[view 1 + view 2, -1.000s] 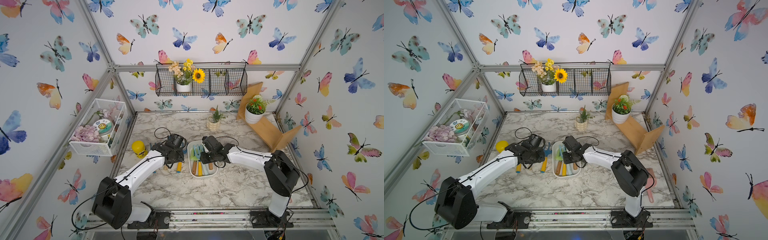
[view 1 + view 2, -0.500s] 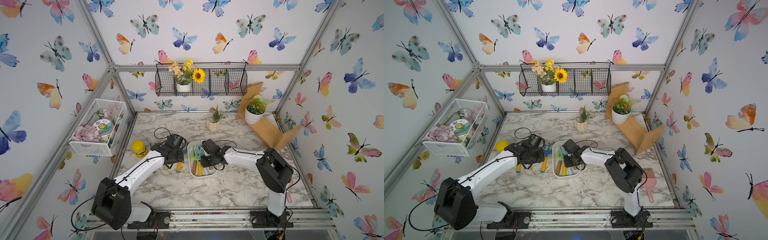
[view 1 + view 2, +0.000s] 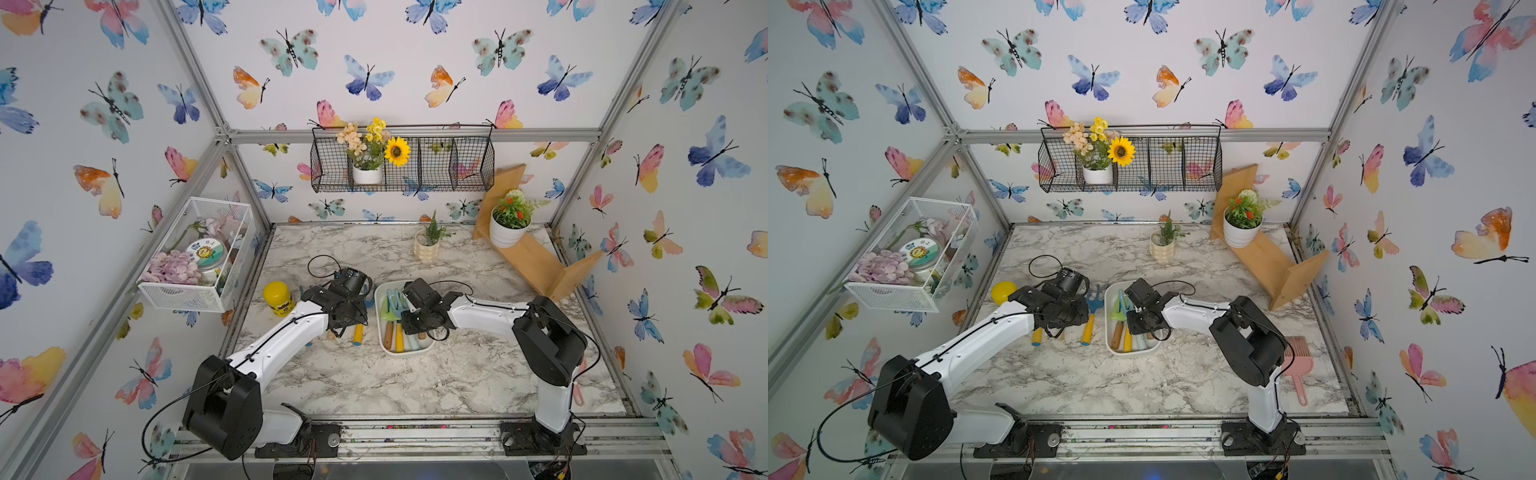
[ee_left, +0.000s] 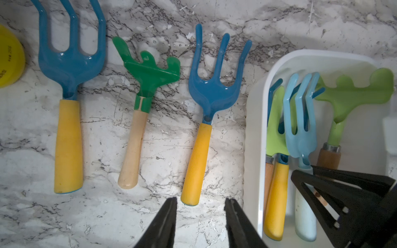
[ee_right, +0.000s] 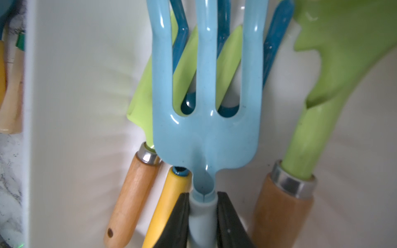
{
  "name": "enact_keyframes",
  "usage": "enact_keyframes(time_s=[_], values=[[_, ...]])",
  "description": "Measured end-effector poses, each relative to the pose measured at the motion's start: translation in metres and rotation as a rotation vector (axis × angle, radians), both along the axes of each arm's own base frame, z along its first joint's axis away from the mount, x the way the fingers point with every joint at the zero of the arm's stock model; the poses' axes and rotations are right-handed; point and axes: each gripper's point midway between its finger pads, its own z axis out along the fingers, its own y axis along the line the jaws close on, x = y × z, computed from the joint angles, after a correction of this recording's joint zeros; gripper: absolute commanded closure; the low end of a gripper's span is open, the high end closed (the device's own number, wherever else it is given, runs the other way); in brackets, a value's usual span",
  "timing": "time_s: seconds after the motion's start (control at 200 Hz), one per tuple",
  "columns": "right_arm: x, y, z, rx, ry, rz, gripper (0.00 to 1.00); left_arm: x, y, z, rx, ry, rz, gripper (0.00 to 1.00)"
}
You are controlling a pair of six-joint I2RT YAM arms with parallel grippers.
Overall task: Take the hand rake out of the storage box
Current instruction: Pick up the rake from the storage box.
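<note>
Right end effector (image 5: pixel 203 195) is down inside the storage box (image 5: pixel 75 85), its 2 black fingers (image 5: pixel 178 216) clamped tight on the pale handle of the hand rake (image 5: pixel 206 137), just behind the neck. The hand rake is glossy sky blue. 3 long tines run from a broad flat shoulder that narrows into a tube at the handle.

It lies on top of the pile in the storage box, over a lime green fork (image 5: pixel 141 111) with a wooden handle and a navy fork (image 5: pixel 277 43) with a yellow handle. A lime green rake (image 5: pixel 335 64) with a wooden handle lies just beside it, in the same storage box.

In both top views the storage box (image 3: pixel 377 299) (image 3: pixel 1106 307) is a shallow, glossy white tray with rounded corners, flat on the marble table (image 3: pixel 374 382).

Beside the storage box, 3 tools lie in a row on the table. A blue fork (image 4: pixel 211 92) is nearest, then a green rake (image 4: pixel 148 70), then a second blue fork (image 4: pixel 71 58).

Left end effector (image 4: pixel 201 201) hovers over the table just beside the storage box, fingers parted partway, gripping nothing.
</note>
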Motion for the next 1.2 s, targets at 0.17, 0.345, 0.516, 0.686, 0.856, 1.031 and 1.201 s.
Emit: enact_keyframes(time_s=[0.17, 0.345, 0.516, 0.686, 0.856, 1.031, 1.201], values=[[0.002, -0.001, 0.041, 0.054, -0.060, -0.001, 0.77, 0.002, 0.003, 0.000, 0.005, -0.002, 0.004, 0.58], [0.005, -0.003, 0.071, 0.082, -0.121, 0.000, 0.78, 0.004, 0.008, 0.001, 0.028, -0.014, 0.013, 0.58], [0.010, -0.017, 0.071, 0.044, -0.125, -0.017, 0.79, 0.005, 0.010, 0.001, 0.038, -0.018, 0.015, 0.58], [0.020, -0.037, 0.077, 0.021, -0.137, -0.053, 0.80, 0.005, 0.012, 0.001, 0.047, -0.021, 0.017, 0.58], [0.032, -0.064, 0.093, 0.027, -0.164, -0.103, 0.80, 0.003, 0.013, 0.000, 0.054, -0.014, 0.015, 0.58], [0.043, -0.094, 0.084, -0.008, -0.155, -0.148, 0.80, 0.002, 0.014, 0.000, 0.064, -0.010, 0.009, 0.58], [0.047, -0.115, 0.070, -0.041, -0.132, -0.177, 0.81, 0.002, 0.014, 0.002, 0.071, -0.006, 0.000, 0.58]])
